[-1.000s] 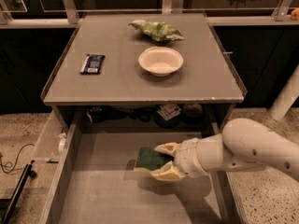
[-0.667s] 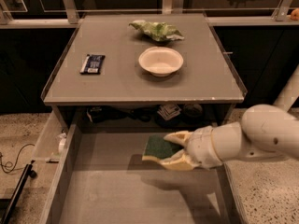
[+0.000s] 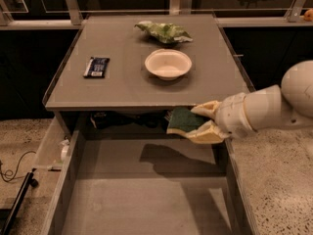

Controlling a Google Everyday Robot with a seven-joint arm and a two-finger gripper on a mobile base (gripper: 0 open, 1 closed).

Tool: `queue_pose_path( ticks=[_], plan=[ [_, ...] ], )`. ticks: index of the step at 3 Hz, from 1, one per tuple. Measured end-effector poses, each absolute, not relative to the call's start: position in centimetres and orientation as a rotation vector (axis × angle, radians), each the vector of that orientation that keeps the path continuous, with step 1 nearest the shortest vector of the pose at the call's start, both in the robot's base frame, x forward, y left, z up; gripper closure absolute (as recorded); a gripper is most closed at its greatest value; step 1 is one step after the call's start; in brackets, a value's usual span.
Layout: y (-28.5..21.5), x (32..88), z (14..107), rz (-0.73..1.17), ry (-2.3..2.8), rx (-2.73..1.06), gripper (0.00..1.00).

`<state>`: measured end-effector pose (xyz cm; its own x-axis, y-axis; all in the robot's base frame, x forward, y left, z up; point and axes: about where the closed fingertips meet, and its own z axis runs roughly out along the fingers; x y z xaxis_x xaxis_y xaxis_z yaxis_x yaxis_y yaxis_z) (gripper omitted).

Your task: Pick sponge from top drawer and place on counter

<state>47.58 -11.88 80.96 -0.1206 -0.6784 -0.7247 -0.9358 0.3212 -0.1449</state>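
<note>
The sponge (image 3: 182,120), dark green on top with a yellow layer below, is held in my gripper (image 3: 198,122), whose tan fingers (image 3: 208,132) close on it from above and below. It hangs in the air above the open top drawer (image 3: 146,190), just in front of the counter's front edge and about level with it. The counter (image 3: 122,82) is a flat grey tabletop behind it. My white arm (image 3: 274,106) reaches in from the right. The drawer's grey bottom shows the sponge's shadow.
On the counter lie a dark blue snack wrapper (image 3: 96,66) at the left, a white bowl (image 3: 167,63) in the middle and a green crumpled bag (image 3: 164,32) at the back. Dark items sit under the counter's front edge (image 3: 102,119). A speckled floor lies on both sides.
My gripper has lifted the sponge up out of the drawer and moved it back and to the right, up to the level of the counter's front edge.
</note>
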Motion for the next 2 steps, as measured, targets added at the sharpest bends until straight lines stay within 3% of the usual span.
queue_pose_path(
  ticks=[2],
  plan=[
    [-16.9,54.6,86.1,0.333,1.958,-1.312,1.00]
  ],
)
